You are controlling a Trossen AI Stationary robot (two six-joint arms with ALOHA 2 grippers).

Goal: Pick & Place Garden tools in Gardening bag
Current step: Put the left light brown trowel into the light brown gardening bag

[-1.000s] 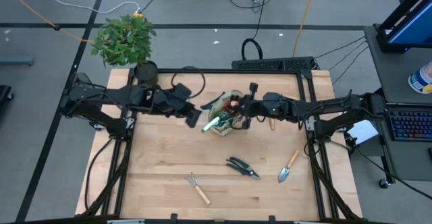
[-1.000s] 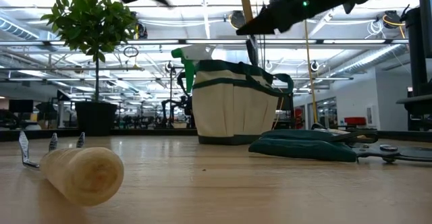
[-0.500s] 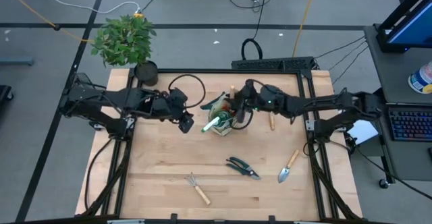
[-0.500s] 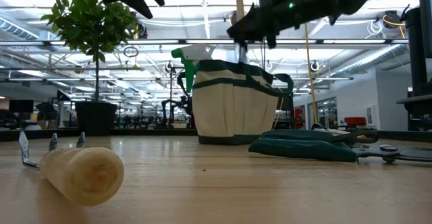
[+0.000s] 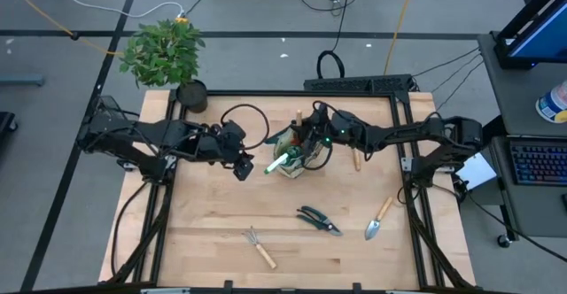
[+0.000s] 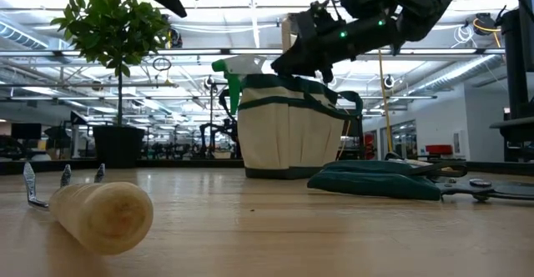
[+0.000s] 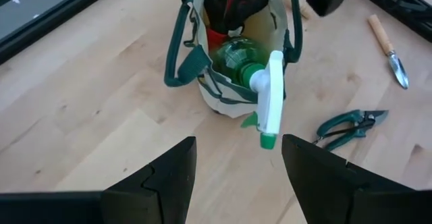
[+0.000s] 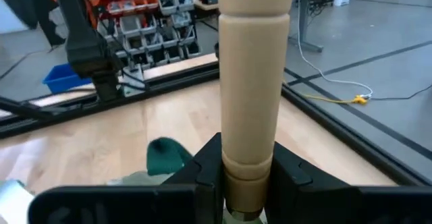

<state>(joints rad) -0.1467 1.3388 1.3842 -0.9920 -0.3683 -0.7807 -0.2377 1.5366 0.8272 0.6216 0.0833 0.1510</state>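
A robotics lab or workshop inside a large open industrial hall. Seen from the grey floor (image 5: 71,81) with loose cables (image 5: 337,2), the wooden tabletop (image 5: 213,205) in a black metal frame (image 5: 354,85), and a desk with keyboard (image 5: 538,163) just beside the tabletop's right edge. Also from long ceiling light strips (image 6: 209,27) and pipes, and shelves with red and grey storage bins (image 8: 155,21) beyond the tabletop's left edge.

My arms: two, matte black, slim jointed links on black frame mounts
Cables: black loops hang off both my arms
Left gripper (image 7: 236,177): chunky black angular fingers
Right gripper (image 8: 246,177): same black fingers
Lights: small green glow on my right wrist
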